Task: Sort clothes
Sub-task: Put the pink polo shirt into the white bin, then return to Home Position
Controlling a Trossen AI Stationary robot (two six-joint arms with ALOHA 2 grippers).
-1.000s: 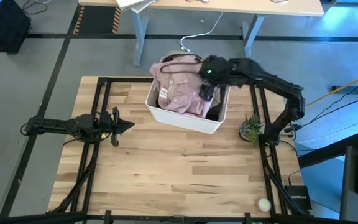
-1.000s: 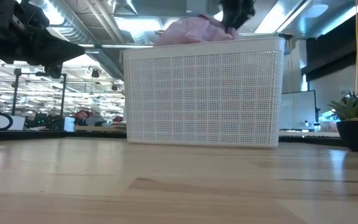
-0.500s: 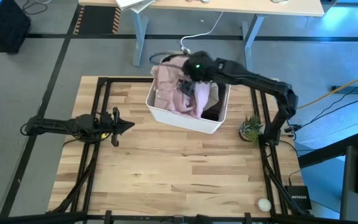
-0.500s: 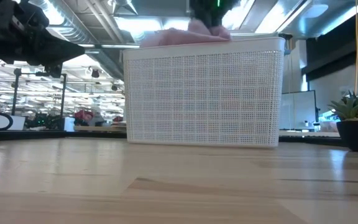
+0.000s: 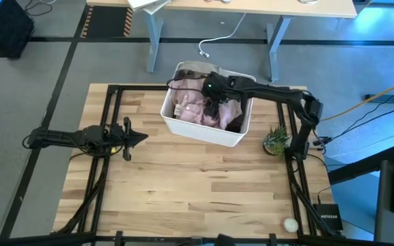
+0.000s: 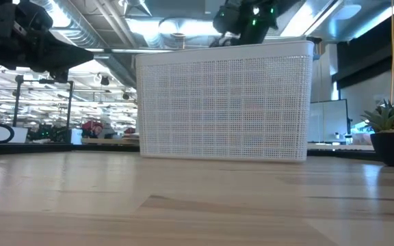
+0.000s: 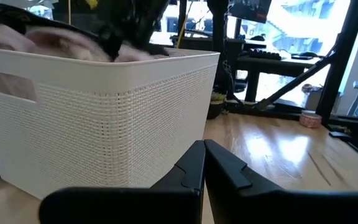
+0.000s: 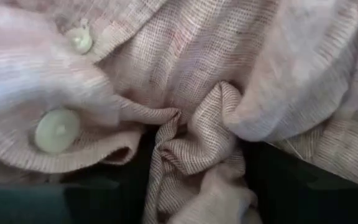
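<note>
The pale pink garment [image 5: 195, 104], a buttoned shirt, lies crumpled in the white plastic bin [image 5: 204, 134] at the table's far middle. It fills the right wrist view [image 8: 185, 74]. My right gripper [image 5: 214, 92] reaches down into the bin and is shut on the garment. A dark garment [image 5: 235, 124] shows in the bin's near right corner, beneath the pink one. My left gripper [image 5: 130, 133] is shut and empty, hovering at the table's left, pointing at the bin [image 7: 104, 118]. In the low view the bin's wall [image 6: 224, 102] hides the clothes. My right gripper pinches a bunched fold [image 8: 194, 146] of the pale pink garment between its two fingers, near two white buttons [image 8: 56, 130]. It comes from above, pointing down into the bin. Several layers are gathered in the fold. The rest of the garment lies slack in the bin.
A small potted plant [image 5: 276, 140] stands to the right of the bin, by the right arm's base. A small white ball [image 5: 291, 223] lies at the near right corner. Bare wood lies between the bin and the near edge.
My right gripper has moved toward the table's left and then down into the bin, still holding the pink garment. The garment stood heaped above the bin's rim a second ago. It has now sunk inside, below the rim in the low view.
</note>
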